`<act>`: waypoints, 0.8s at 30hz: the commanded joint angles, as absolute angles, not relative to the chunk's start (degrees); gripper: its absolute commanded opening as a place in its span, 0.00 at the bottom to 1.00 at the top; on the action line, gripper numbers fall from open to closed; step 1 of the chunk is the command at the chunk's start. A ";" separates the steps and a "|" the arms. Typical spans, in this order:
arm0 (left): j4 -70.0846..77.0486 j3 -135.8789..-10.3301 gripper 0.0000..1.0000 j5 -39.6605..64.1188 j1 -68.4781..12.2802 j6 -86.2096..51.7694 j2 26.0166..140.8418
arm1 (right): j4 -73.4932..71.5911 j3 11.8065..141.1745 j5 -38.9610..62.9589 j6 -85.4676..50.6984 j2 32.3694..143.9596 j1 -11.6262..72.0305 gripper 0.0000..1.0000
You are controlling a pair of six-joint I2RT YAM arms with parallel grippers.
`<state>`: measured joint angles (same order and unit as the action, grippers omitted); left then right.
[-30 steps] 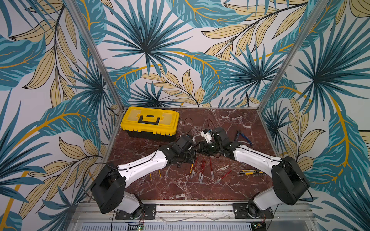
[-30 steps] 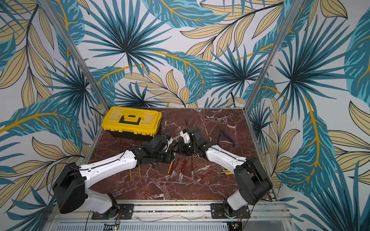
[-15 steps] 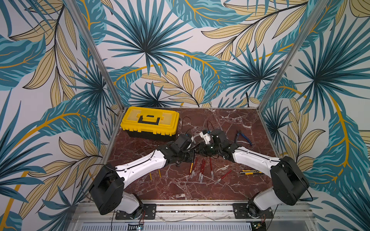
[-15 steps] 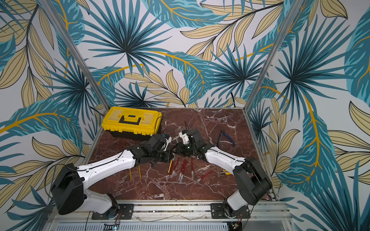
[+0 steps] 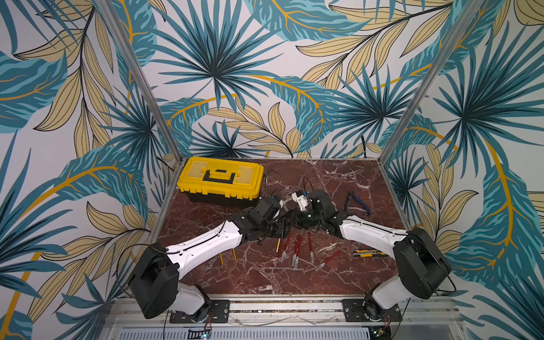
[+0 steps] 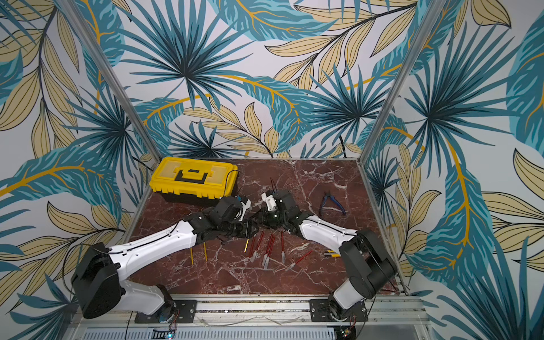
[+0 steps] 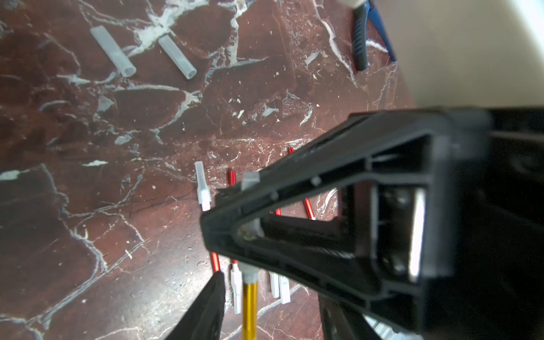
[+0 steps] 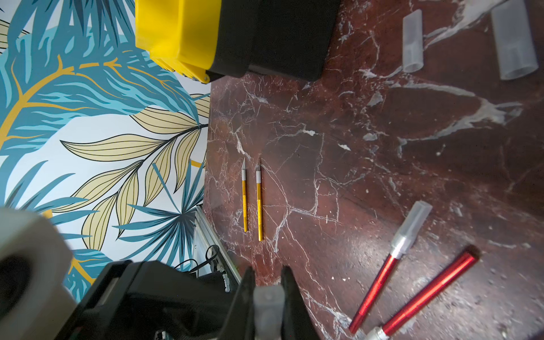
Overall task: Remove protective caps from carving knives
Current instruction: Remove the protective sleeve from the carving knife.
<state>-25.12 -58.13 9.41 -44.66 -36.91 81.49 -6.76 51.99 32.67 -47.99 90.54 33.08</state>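
The arms (image 5: 368, 234) are clad in white shells (image 5: 206, 250) joined by bulky black housings (image 5: 154, 282). A thin black cable (image 5: 195, 242) is run along each shell.

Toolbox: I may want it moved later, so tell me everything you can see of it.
The yellow toolbox is a plastic-looking case: yellow lid over a black base. A black handle lies folded flat in the lid's recess, between two paler panels. It is shut and stands level on the marble table at its far left corner. The left arm's wrist is near one end; contact is unclear.
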 commanded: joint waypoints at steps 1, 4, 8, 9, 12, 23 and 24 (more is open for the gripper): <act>-24.58 -57.11 0.55 8.58 -44.21 -37.00 79.54 | -7.32 53.95 33.91 -47.75 91.49 32.78 0.00; -24.76 -56.19 0.53 7.98 -44.12 -37.00 79.00 | -6.11 54.99 33.75 -47.14 91.61 32.59 0.00; -25.49 -55.68 0.48 7.52 -43.86 -36.83 79.19 | -5.83 55.28 34.10 -47.02 91.67 32.39 0.00; -25.86 -55.72 0.48 7.34 -43.81 -36.83 79.36 | -5.82 55.28 34.23 -47.05 91.59 32.35 0.00; -26.28 -55.47 0.39 7.36 -43.69 -36.71 79.65 | -5.67 55.28 34.10 -46.94 91.58 32.23 0.00; -26.37 -55.28 0.02 7.01 -43.68 -37.00 79.85 | -6.01 55.80 34.89 -47.37 92.28 31.59 0.00; -26.36 -55.20 0.01 7.01 -43.68 -37.00 79.82 | -6.08 55.89 35.06 -47.36 92.41 31.39 0.00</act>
